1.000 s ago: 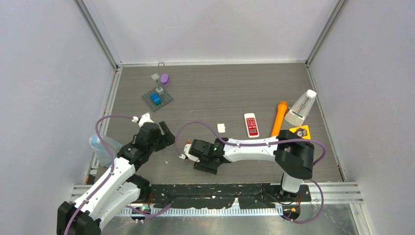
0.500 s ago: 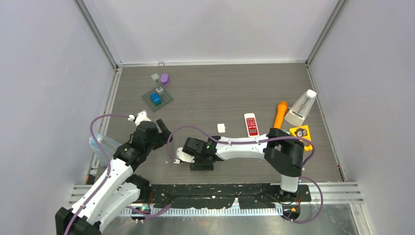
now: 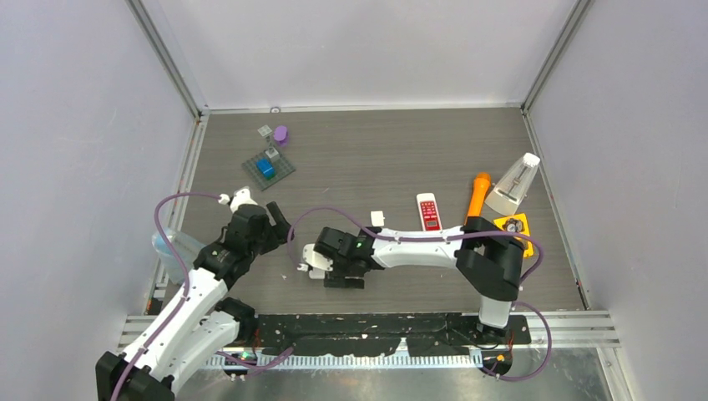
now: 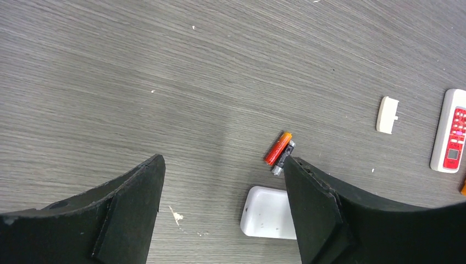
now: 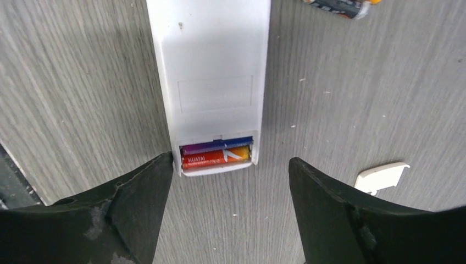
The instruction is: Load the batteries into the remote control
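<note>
The white remote (image 5: 209,71) lies back-up at upper centre of the right wrist view, with one purple and one orange seated batteries (image 5: 216,154) in its uncovered compartment, between the open, empty jaws of the right gripper (image 5: 231,165), while the left gripper (image 4: 224,165) hangs open and empty near two loose batteries (image 4: 280,153) at centre right of its view.

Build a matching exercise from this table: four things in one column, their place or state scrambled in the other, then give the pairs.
Things
1. white remote
2. loose batteries
3. battery cover
4. red-faced remote

States
A. buttons facing up
B. small white piece lying by itself on the table
C. side by side on the table, outside any remote
D. back up, compartment open, two cells inside

Pairs: 1-D, 2-C, 3-B, 4-A
</note>
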Available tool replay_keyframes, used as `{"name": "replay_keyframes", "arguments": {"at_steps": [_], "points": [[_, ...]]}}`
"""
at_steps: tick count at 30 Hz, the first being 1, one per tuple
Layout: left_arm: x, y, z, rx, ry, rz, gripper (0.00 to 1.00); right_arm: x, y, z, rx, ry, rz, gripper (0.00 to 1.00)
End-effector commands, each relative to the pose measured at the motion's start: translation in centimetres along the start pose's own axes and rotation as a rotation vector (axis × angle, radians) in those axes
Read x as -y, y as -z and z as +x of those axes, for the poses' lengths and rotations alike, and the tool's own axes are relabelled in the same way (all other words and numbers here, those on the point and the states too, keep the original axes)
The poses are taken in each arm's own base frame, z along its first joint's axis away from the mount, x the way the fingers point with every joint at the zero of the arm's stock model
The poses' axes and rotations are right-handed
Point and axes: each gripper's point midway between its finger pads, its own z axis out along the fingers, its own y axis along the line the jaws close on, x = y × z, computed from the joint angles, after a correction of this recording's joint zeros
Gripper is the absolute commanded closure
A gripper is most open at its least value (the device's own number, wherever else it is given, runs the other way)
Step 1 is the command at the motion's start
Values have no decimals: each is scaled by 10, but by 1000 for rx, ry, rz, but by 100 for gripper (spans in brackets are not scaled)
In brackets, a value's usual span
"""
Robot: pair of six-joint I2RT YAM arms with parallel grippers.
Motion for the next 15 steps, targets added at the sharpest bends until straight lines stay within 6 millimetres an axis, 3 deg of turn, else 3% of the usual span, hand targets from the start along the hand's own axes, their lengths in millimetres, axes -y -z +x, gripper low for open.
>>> {"name": "replay_keyframes", "arguments": {"at_steps": [1,6,10,11,15], "points": [[12,8,-22,52,9,38,19,26,47,-30,191,-115,58,16],[12,10,-23,59,17,50,19,41,87,-41,369,-290,24,10],[16,12,-25,59,17,76,18,70,110,-33,506,-526,88,8],[18,13,-25,57,15,86,18,90,114,-21,518,-597,176,6],[25,17,-25,49,1,129,14,137,117,24,467,-912,385,2]]}}
